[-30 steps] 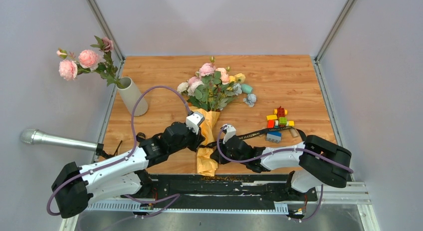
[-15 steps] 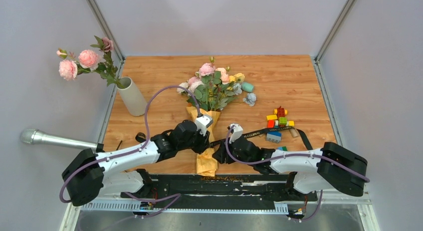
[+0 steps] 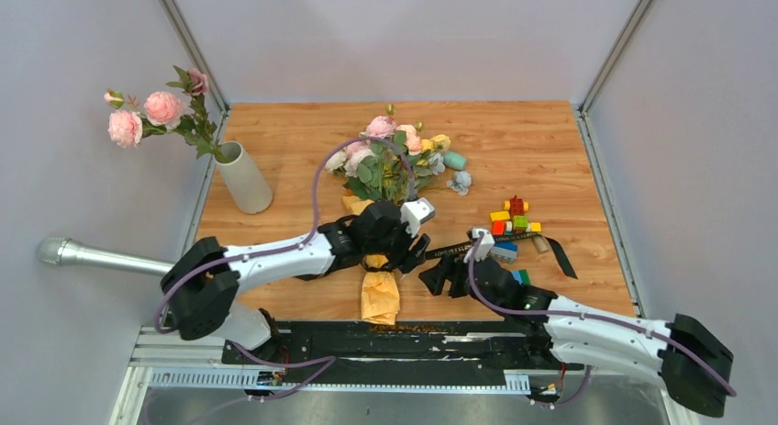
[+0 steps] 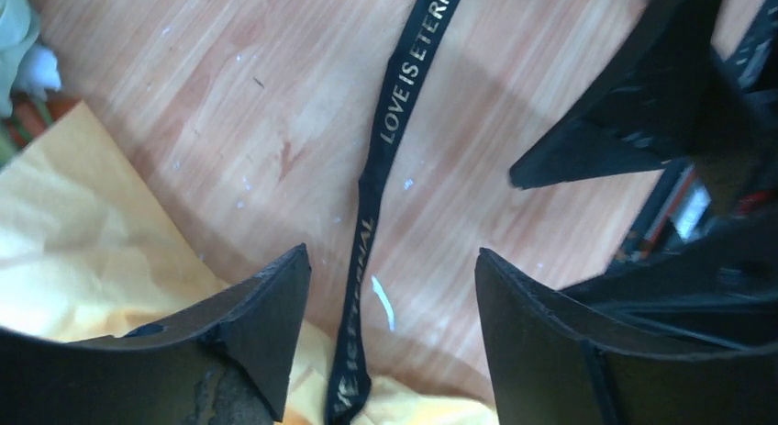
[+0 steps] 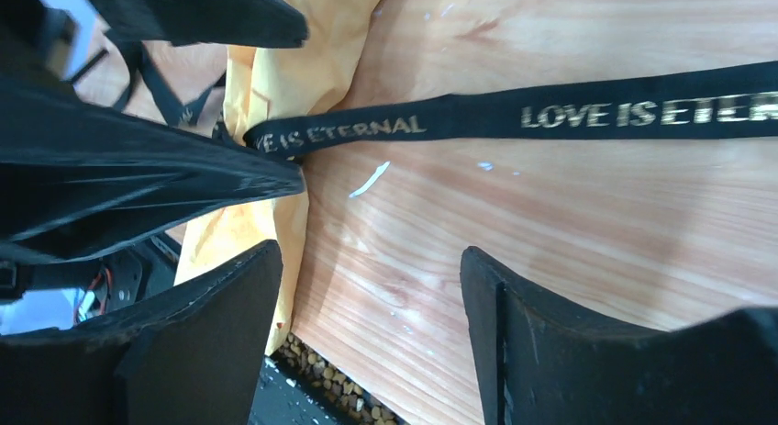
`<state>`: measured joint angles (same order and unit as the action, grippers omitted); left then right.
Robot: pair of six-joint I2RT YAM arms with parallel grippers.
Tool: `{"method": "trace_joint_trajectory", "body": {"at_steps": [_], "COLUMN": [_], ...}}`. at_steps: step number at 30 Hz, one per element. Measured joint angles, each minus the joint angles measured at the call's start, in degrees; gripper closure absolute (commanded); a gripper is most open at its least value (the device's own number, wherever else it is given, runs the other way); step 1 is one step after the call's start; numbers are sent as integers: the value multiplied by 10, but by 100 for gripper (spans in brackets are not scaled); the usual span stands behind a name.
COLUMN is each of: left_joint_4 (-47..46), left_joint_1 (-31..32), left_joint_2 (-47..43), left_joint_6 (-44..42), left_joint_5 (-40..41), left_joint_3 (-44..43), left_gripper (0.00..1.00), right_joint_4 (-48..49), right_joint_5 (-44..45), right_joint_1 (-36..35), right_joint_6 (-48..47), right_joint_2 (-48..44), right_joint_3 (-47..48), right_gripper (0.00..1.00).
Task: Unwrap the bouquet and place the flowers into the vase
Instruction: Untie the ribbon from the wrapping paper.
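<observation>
Bouquet [image 3: 381, 295] lies in the middle of the wooden table [image 3: 550, 150], with its blooms toward the far side and its orange-tan paper end near the arms. The black strap [image 5: 569, 111] lies flat on the wood and runs to the right from the paper. It looks loosened, but I cannot tell whether any part of it goes around the bundle. The paper is still closed around the stems, so I judge the unwrapping is only begun.

The flowers [image 3: 390, 159] of the bundle are all on the table. The vase [image 3: 244, 179] stands at the far left and already holds a few pink blooms. Opening the paper and moving the stems is all left to do.

The left gripper [image 4: 390, 269] hangs over the strap with wide jaws and holds nothing. The right gripper [image 5: 367, 260] is also wide and empty, just beside the paper edge.

Pale gold letters on the strap read "LOVE IS ETERNAL", and the words repeat along it.
</observation>
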<state>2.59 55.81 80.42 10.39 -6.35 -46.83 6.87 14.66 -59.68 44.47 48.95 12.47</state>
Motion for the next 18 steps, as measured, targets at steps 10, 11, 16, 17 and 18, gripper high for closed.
{"method": "trace_joint_trajectory", "body": {"at_steps": [10, 11, 16, 17, 18], "left_joint_4": [54, 59, 66, 69, 73], "left_joint_1": [1, 1, 3, 4, 4], "left_joint_2": [157, 167, 197, 202, 206], "left_joint_6": [-65, -67, -70, -69, -70], "left_joint_5": [1, 0, -9, -11, -11], "left_joint_3": [-85, -88, -102, -105, -109], "left_gripper": [16, 17, 64, 79, 85], "right_joint_4": [-116, -124, -148, -150, -152], "right_joint_5": [16, 17, 18, 17, 17], "right_joint_1": [33, 34, 35, 35, 35], "right_joint_6": [-14, -15, -18, -19, -22], "right_joint_2": [-219, -225, -231, -230, -228], "right_joint_3": [-42, -42, -42, -42, -42], "right_gripper": [22, 22, 23, 24, 24]}}
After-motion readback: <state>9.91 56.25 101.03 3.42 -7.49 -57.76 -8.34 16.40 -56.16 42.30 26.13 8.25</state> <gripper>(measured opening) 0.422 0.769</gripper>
